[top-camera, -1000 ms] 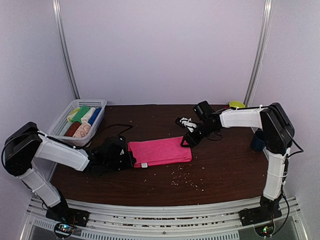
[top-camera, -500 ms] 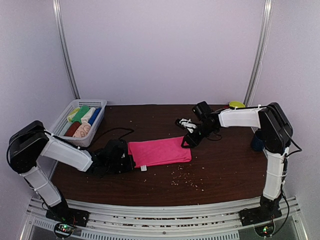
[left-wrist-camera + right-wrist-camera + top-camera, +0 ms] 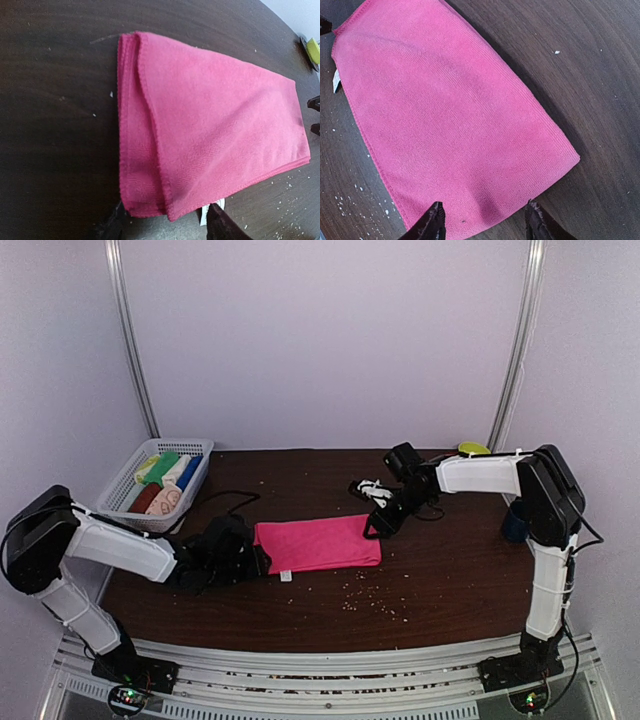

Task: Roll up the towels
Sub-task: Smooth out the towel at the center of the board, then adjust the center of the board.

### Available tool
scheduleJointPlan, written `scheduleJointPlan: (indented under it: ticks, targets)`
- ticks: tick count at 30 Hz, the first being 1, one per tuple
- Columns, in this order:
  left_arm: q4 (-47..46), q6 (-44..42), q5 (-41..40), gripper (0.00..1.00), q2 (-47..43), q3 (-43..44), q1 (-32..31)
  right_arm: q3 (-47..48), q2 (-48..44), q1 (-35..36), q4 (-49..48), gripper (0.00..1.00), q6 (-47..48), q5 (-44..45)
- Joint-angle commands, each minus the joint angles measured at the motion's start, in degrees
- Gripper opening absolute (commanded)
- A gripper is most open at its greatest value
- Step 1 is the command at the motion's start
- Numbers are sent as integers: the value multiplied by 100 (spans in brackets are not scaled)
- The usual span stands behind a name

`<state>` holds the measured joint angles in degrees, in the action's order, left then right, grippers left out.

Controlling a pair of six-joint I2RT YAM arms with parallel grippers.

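A hot pink towel (image 3: 318,543) lies folded flat in the middle of the dark table. My left gripper (image 3: 258,560) sits at its left end. In the left wrist view the towel (image 3: 210,135) covers the middle and right of the frame, and the left gripper (image 3: 165,227) is open, with the towel's near corner lying loose between the black fingertips (image 3: 220,225). My right gripper (image 3: 375,523) is at the towel's right end. In the right wrist view it (image 3: 485,225) stands open astride the edge of the towel (image 3: 450,115), not clamping it. Several rolled towels (image 3: 165,480) lie in a basket.
The white mesh basket (image 3: 190,445) stands at the back left. A black cable (image 3: 225,498) loops from the left arm near it. Pale crumbs (image 3: 370,600) are scattered in front of the towel. A dark cup (image 3: 515,522) and a yellow-green object (image 3: 472,449) sit at the right.
My left gripper has gone from shut to open, letting go of the towel's left end. The towel lies slightly further left. The right arm has hardly moved.
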<state>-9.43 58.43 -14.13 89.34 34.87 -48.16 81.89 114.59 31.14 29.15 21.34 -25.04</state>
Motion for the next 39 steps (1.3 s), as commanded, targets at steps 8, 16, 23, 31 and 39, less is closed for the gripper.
scheduleJointPlan:
  ticks: [8, 16, 23, 31, 39]
  targets:
    - [829, -1212, -824, 63, -207, 1035, 295, 380, -262, 103, 846, 52, 952, -613]
    - [328, -1698, 475, 49, 691, 1326, 1029, 46, -354, 103, 1000, 44, 1288, -769]
    - [99, -1848, 853, 39, 991, 1473, 1133, -120, -231, 104, 1085, 40, 1358, -689]
    - [83, -1942, 760, 35, 977, 1579, 1147, -98, -180, 103, 1136, 39, 1372, -549]
    - [86, -2065, 681, 33, 1216, 1640, 1250, -85, -147, 145, 1191, 39, 1424, -555]
